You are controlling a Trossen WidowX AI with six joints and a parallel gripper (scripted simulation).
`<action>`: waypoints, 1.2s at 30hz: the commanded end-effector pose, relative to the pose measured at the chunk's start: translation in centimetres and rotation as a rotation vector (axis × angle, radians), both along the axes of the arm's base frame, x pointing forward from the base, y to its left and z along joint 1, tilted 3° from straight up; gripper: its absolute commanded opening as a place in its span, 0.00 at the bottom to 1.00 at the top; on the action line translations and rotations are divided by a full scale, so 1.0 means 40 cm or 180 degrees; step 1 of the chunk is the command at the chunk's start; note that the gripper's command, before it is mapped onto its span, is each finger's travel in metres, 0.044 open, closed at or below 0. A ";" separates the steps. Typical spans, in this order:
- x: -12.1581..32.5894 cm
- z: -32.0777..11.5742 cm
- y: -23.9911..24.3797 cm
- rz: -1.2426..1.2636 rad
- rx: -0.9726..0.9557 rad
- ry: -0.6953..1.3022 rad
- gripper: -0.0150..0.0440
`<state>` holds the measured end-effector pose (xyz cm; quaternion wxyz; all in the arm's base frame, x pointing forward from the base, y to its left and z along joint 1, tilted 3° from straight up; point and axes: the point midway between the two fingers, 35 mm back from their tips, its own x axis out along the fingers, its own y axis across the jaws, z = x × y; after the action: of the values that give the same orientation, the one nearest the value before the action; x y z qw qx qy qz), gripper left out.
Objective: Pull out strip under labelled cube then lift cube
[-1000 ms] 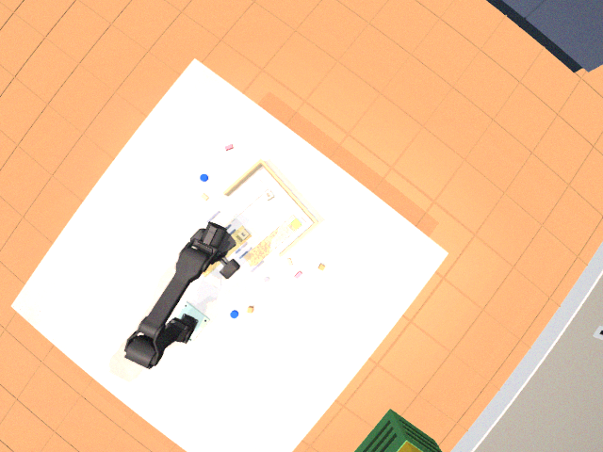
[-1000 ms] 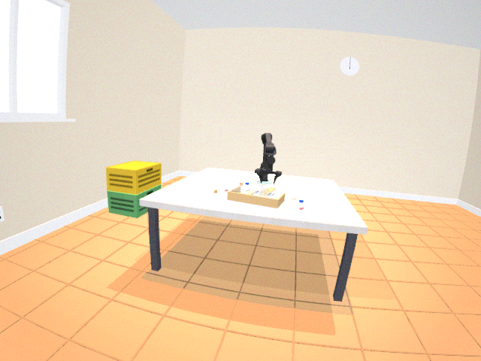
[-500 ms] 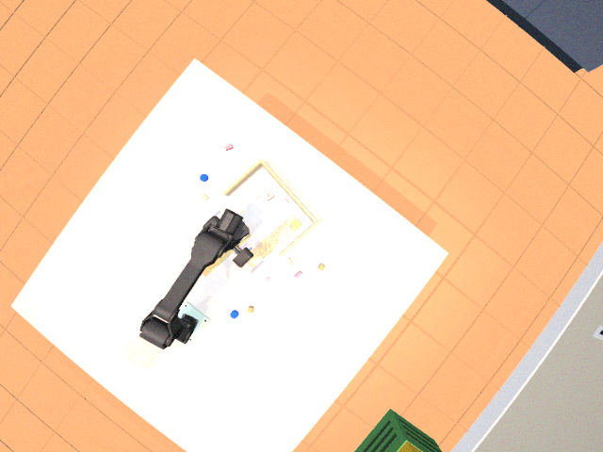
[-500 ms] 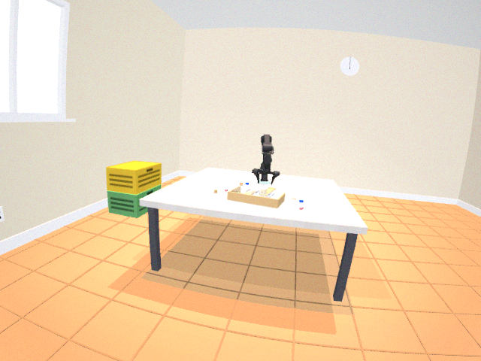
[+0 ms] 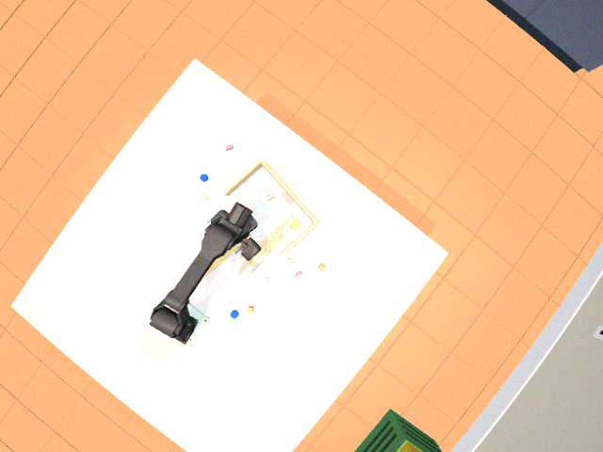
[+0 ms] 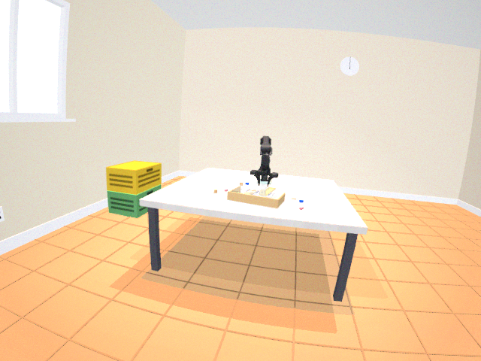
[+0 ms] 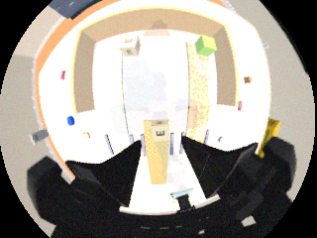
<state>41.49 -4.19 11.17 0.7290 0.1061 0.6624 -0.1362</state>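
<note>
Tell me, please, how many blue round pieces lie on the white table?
2. One blue disc lies beside the wooden tray's far-left corner; the other blue disc lies near the arm's base. Others may hide under the arm.

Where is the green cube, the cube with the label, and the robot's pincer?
green cube (image 7: 205, 44), wrist view, on its top face.
labelled cube (image 7: 158, 131), wrist view, on the face with the label.
pincer (image 7: 160, 159), wrist view, midway between the dark fingertips, half closed around the cube.
</note>
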 end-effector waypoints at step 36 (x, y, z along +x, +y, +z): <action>0.008 -0.122 -0.007 0.0000 0.0001 0.0021 0.54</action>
<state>41.79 -4.49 6.27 0.7264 0.1056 0.6652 -0.1365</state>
